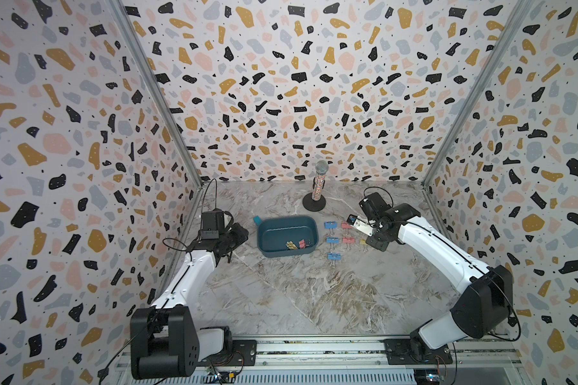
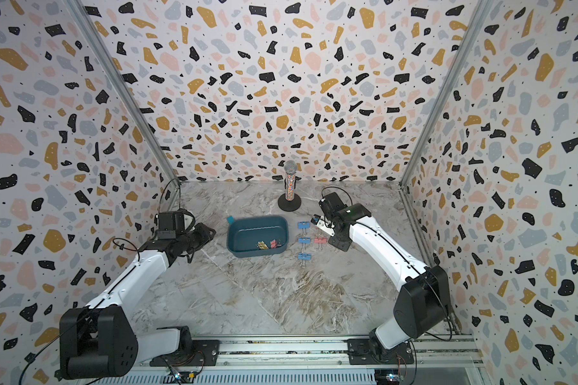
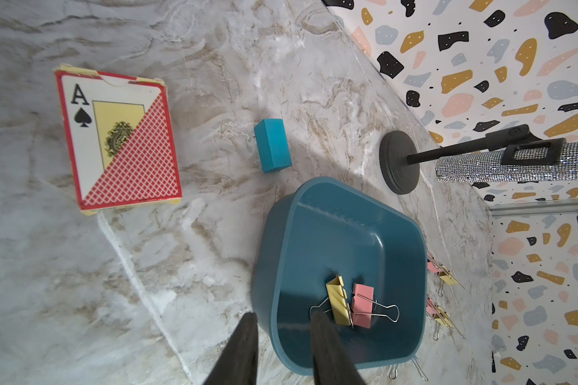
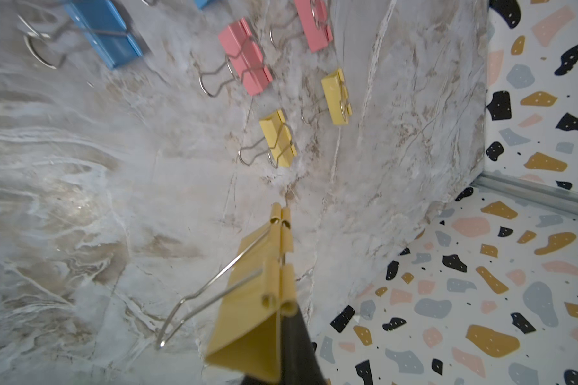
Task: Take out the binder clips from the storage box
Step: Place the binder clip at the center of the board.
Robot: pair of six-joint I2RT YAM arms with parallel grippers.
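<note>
The storage box point(image 1: 286, 217), a dark teal tub, sits mid-table; a yellow binder clip point(image 3: 339, 300) and a pink one point(image 3: 362, 305) lie in its near right corner. Several binder clips lie on the marble to its right: blue point(image 1: 331, 240), pink point(image 1: 347, 240) and yellow point(image 4: 277, 138). My right gripper point(image 4: 281, 310) is shut on a yellow clip point(image 4: 257, 300), well above the table just right of those yellow ones; in a top view it point(image 1: 371, 241) hides part of that row. My left gripper point(image 3: 283, 316) hovers by the box's left end, jaws slightly apart and empty.
A glittery microphone point(image 1: 316, 196) stands on a black round base behind the box. A small teal block point(image 3: 272, 145) lies by the box's back left corner, and a playing-card pack point(image 3: 117, 140) lies further left. Patterned walls enclose three sides.
</note>
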